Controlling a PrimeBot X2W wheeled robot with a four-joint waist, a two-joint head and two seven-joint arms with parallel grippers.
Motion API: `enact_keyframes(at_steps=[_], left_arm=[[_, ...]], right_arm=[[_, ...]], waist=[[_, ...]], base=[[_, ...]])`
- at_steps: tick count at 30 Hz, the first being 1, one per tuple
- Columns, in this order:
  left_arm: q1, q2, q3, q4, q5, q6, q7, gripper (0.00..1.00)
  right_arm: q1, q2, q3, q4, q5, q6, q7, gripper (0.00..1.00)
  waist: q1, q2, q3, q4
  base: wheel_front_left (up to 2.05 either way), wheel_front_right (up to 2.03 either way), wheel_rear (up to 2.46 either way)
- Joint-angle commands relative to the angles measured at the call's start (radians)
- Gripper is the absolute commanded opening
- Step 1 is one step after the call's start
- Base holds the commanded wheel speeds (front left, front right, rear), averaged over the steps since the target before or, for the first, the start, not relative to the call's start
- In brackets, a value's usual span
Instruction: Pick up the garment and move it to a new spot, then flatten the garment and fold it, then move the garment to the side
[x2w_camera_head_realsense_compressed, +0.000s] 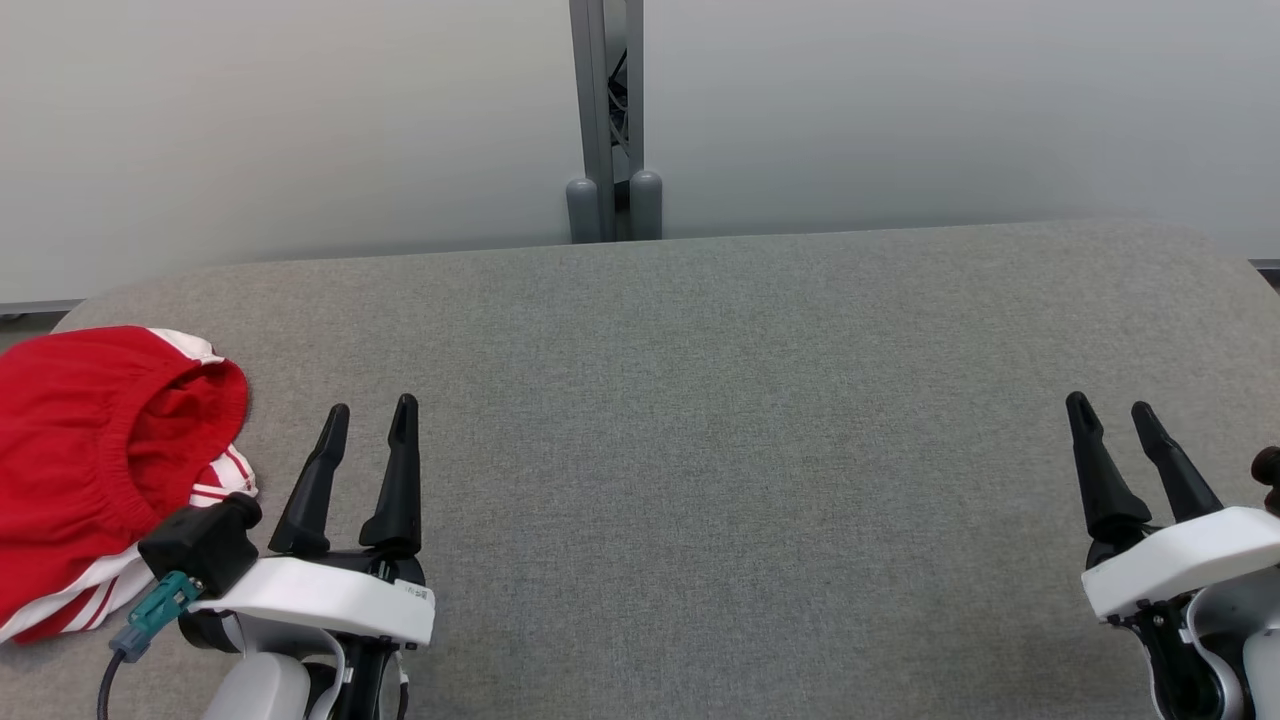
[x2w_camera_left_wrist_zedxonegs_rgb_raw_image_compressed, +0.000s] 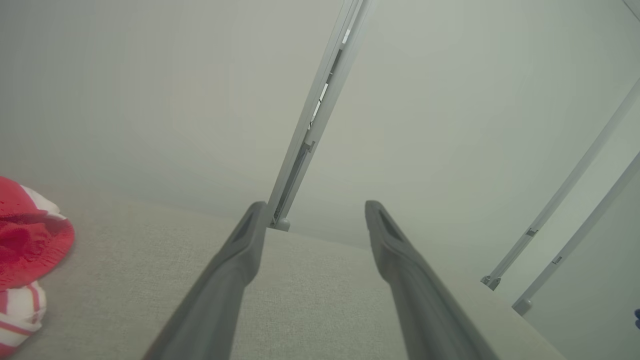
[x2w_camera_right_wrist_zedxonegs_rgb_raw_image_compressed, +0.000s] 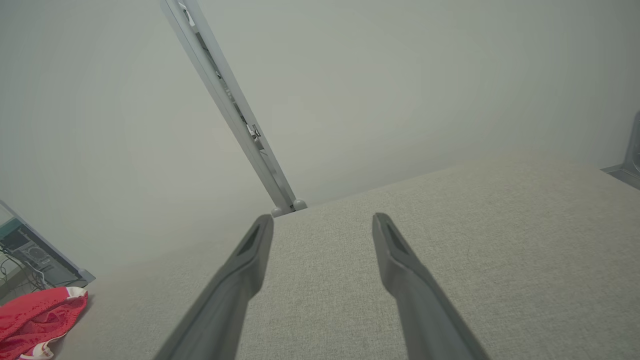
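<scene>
Hovering over the near edge of the table (x2w_camera_head_realsense_compressed: 700, 400), the left gripper (x2w_camera_head_realsense_compressed: 372, 404) and right gripper (x2w_camera_head_realsense_compressed: 1108, 402) are both wide open and empty, the garment (x2w_camera_head_realsense_compressed: 90, 440) lies crumpled at the table's left end, and a post (x2w_camera_head_realsense_compressed: 605, 120) stands behind its far edge.

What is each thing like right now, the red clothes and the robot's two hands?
red and white garment: crumpled in a heap, unfolded, lying at the table's left end.
left gripper: open, holding nothing, fingers beside the garment and not touching it.
right gripper: open, holding nothing, over the table's right side, far from the garment.
</scene>
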Motion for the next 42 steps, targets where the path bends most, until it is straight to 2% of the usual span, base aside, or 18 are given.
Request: enact_keyframes(at_steps=[1, 19, 28, 42], left_arm=[[-0.025, 0.006, 0.005, 0.000, 0.028, 0.010, 0.002, 1.00], [0.003, 0.015, 0.031, 0.044, 0.194, 0.094, 0.005, 1.00], [0.003, 0.024, 0.026, 0.053, 0.262, 0.105, 0.022, 1.00], [0.013, 0.019, 0.025, 0.058, 0.332, 0.127, 0.048, 1.00]], right_arm=[[-0.002, -0.005, 0.009, -0.008, -0.028, 0.000, -0.018, 1.00], [0.029, 0.034, 0.067, 0.032, -0.202, 0.000, -0.124, 1.00], [0.043, 0.048, 0.085, 0.028, -0.299, 0.000, -0.165, 1.00], [0.073, 0.065, 0.056, 0.012, -0.370, 0.000, -0.218, 1.00]], waist=[[0.0000, 0.0000, 0.000, 0.000], [0.0000, 0.0000, -0.004, 0.001], [0.0000, 0.0000, -0.003, 0.011], [0.0000, 0.0000, -0.008, -0.003]], base=[[0.00, 0.00, 0.00], [0.00, 0.00, 0.00], [0.00, 0.00, 0.00], [0.00, 0.00, 0.00]])
